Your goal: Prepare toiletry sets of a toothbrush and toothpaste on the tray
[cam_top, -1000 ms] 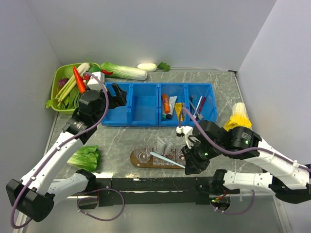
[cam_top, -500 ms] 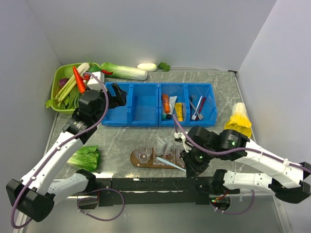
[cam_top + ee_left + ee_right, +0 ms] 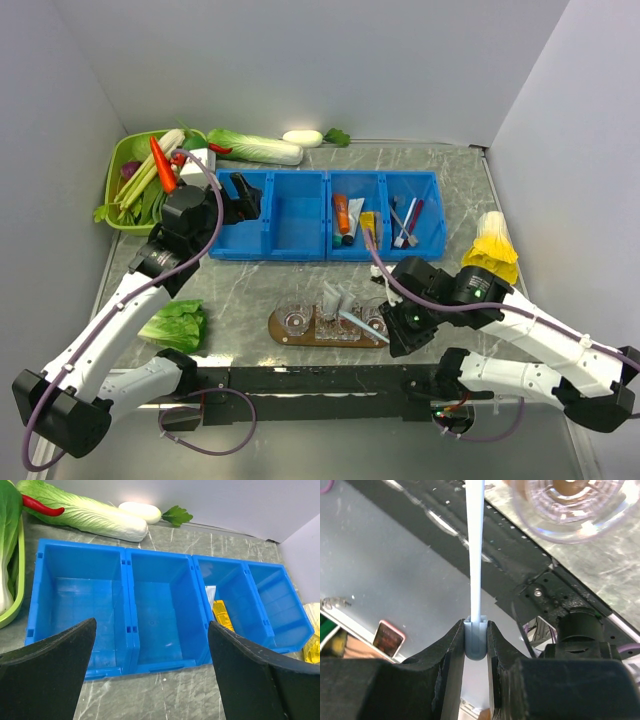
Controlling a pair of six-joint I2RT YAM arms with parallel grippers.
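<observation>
I read this as the placing step for a toothbrush: my right end effector [image 3: 475, 640] is clamped on the butt of a pale blue toothbrush [image 3: 476, 555], fingers pinched tight on either side of the handle's grey end cap. From above, the brush [image 3: 352, 319] lies slanted over the right half of the wooden tray [image 3: 278, 325], its far end reaching in among the clear glass cups [image 3: 296, 320] that sit on it. 2 silvery toothpaste tubes [image 3: 331, 296] stand up at the tray's middle; I cannot tell whether they rest inside cups or just behind them. On the wrist camera 1 cup [image 3: 570, 505] shows blurred, just right of the shaft. The next move, as I judge it, calls for steering the brush head into a cup beside a tube, then parting the fingers only once the handle is supported, or it may tip out onto the bench. The right arm is folded low, elbow out to the right, wrist turned so the end effector [image 3: 385, 335] meets the tray from its near right end. The left arm reaches forward from its base, and its end effector [image 3: 151, 630] hangs with fingers wide apart and empty above the blue bins [image 3: 160, 555], well apart from the tray.
</observation>
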